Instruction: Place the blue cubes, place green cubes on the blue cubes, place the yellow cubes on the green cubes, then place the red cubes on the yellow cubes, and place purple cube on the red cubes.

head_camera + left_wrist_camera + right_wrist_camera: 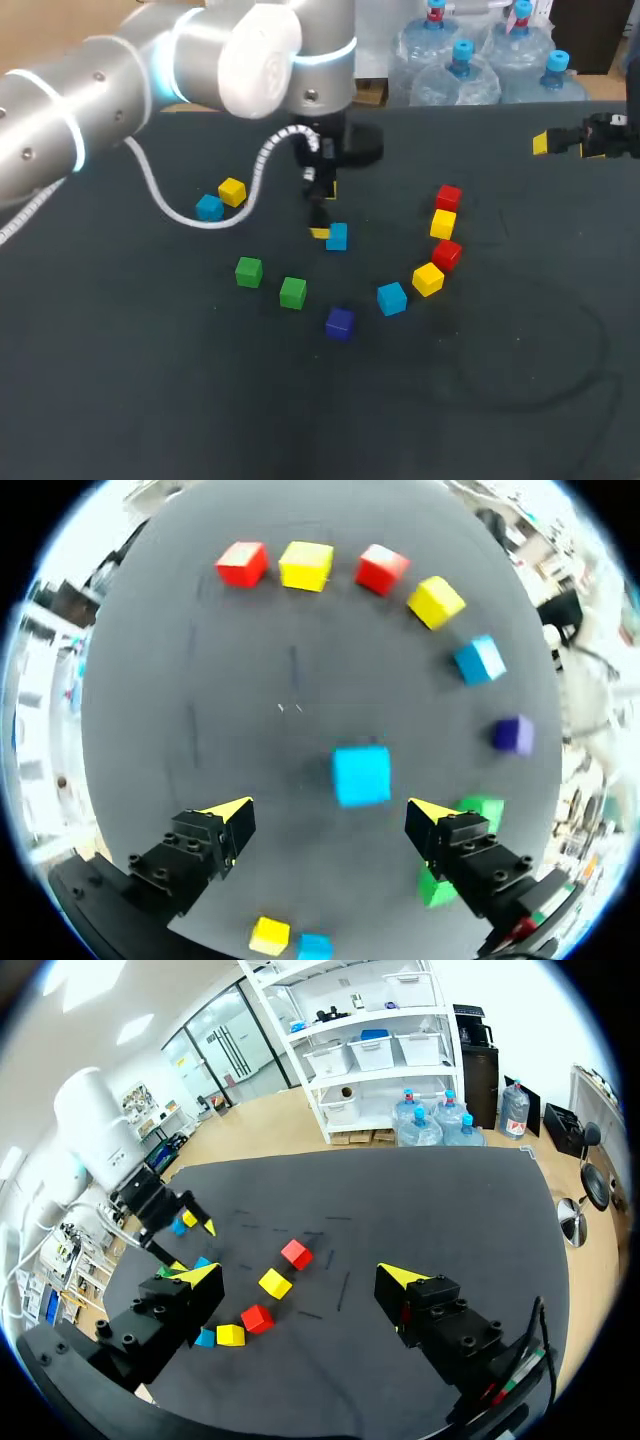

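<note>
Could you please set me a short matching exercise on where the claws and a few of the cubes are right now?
Column one:
1. left claw
2. right claw
3. purple cube
4. far red cube

Column two:
A. open and empty, far from every cube
B. beside a yellow cube, ending the curved row
C. open, above the middle blue cube
D. between the right green cube and the right blue cube

Pairs: 1-C, 2-A, 3-D, 4-B.
</note>
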Controlling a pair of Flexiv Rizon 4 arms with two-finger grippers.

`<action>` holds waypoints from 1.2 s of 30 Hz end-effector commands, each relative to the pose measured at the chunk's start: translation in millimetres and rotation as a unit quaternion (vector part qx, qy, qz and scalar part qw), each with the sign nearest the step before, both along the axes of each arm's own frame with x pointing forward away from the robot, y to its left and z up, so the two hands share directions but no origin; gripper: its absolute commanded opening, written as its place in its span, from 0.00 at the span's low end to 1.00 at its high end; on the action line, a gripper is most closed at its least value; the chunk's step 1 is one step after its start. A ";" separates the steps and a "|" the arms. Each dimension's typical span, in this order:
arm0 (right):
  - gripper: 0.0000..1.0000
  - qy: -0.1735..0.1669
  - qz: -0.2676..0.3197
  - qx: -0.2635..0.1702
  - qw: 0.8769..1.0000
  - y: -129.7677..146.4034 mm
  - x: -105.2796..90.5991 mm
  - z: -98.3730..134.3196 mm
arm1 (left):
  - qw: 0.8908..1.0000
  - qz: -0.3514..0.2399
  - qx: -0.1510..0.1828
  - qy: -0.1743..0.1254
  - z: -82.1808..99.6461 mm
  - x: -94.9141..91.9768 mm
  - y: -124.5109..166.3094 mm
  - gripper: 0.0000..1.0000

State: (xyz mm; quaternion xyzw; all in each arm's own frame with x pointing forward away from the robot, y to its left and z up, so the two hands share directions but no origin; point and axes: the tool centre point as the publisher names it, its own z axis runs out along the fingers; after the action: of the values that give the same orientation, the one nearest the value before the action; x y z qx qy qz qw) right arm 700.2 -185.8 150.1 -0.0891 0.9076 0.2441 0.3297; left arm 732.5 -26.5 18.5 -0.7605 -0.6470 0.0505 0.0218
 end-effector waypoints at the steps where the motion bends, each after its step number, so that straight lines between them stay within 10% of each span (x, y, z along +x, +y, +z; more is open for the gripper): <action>1: 1.00 0.000 -0.002 -0.001 1.000 0.6 -0.6 0.3 | 1.000 -0.024 -0.016 -0.010 11.7 -16.3 38.5 1.00; 36: 1.00 0.000 -0.002 -0.001 1.000 0.6 -0.6 0.3 | 0.995 -0.074 0.036 -0.056 2.0 30.0 186.6 1.00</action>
State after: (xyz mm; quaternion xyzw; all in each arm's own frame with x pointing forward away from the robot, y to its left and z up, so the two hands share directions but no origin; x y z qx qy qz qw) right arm 700.2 -185.8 150.1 -0.0891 0.9076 0.2441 0.3297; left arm 758.9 157.6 22.8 -0.8054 -0.5923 -0.0179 0.0144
